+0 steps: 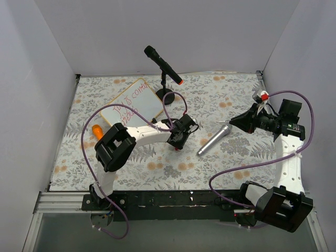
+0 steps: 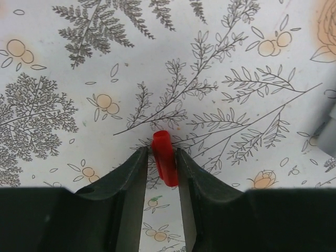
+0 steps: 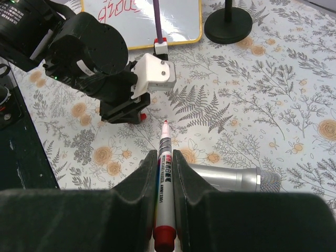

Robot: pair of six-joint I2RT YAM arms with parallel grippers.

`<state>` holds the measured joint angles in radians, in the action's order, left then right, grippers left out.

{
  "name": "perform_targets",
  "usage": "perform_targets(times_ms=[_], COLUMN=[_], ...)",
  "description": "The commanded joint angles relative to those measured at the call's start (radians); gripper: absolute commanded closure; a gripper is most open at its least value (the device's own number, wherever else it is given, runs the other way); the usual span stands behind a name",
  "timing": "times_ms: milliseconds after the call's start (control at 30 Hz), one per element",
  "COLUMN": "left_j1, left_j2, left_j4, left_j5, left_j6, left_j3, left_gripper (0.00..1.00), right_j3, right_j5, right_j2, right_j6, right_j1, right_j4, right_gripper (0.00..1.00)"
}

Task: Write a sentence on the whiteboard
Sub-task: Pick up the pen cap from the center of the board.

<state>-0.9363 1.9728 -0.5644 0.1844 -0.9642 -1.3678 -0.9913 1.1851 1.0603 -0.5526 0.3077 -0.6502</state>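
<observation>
The whiteboard point(image 1: 137, 101) lies tilted at the back left of the floral cloth, with the red sentence point(image 1: 129, 102) in two slanted lines on it. It also shows at the top of the right wrist view point(image 3: 181, 18), with part of the sentence point(image 3: 118, 6). My left gripper point(image 1: 181, 140) is just right of the board, opening around a small red marker cap point(image 2: 164, 158) close above the cloth. My right gripper point(image 1: 232, 122) is shut on a white marker point(image 3: 164, 176), whose uncapped red tip point(image 3: 166, 124) points at the left gripper point(image 3: 126, 105).
A silver microphone point(image 1: 214, 139) lies between the two grippers, and under the marker in the right wrist view point(image 3: 231, 178). A black microphone on a round-based stand point(image 1: 164, 67) is right of the board. An orange object point(image 1: 97, 130) lies by the left arm. White walls enclose the cloth.
</observation>
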Motion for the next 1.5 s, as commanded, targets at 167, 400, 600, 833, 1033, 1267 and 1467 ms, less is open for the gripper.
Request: perform_targets(times_ms=[167, 400, 600, 833, 1033, 1267, 1467], left_j1=[0.008, 0.002, 0.002, 0.002, 0.002, 0.002, 0.002], left_j2=[0.005, -0.008, -0.006, 0.011, -0.012, -0.184, -0.352], left_j4=[-0.098, -0.127, -0.12, -0.114, -0.094, 0.109, 0.334], left_j5=[0.086, 0.109, 0.083, 0.069, 0.041, -0.014, -0.14], left_j6=[-0.013, -0.05, -0.041, -0.039, -0.031, 0.076, 0.194], left_j3=[-0.017, -0.033, -0.016, -0.022, 0.004, 0.153, 0.298], left_gripper=[0.65, 0.67, 0.69, 0.75, 0.95, 1.0, 1.0], right_j3=[0.017, 0.02, 0.023, 0.028, 0.029, 0.034, 0.051], right_j5=[0.045, 0.048, 0.053, 0.054, 0.065, 0.071, 0.054], right_j2=[0.003, -0.002, -0.006, -0.014, -0.006, 0.0, 0.007], right_j6=[0.01, 0.013, 0.02, 0.028, 0.033, 0.036, 0.036], right_j1=[0.004, 0.004, 0.004, 0.004, 0.004, -0.001, -0.045], right_j4=[0.038, 0.041, 0.047, 0.052, 0.055, 0.058, 0.073], right_gripper=[0.99, 0.99, 0.99, 0.99, 0.99, 0.99, 0.99])
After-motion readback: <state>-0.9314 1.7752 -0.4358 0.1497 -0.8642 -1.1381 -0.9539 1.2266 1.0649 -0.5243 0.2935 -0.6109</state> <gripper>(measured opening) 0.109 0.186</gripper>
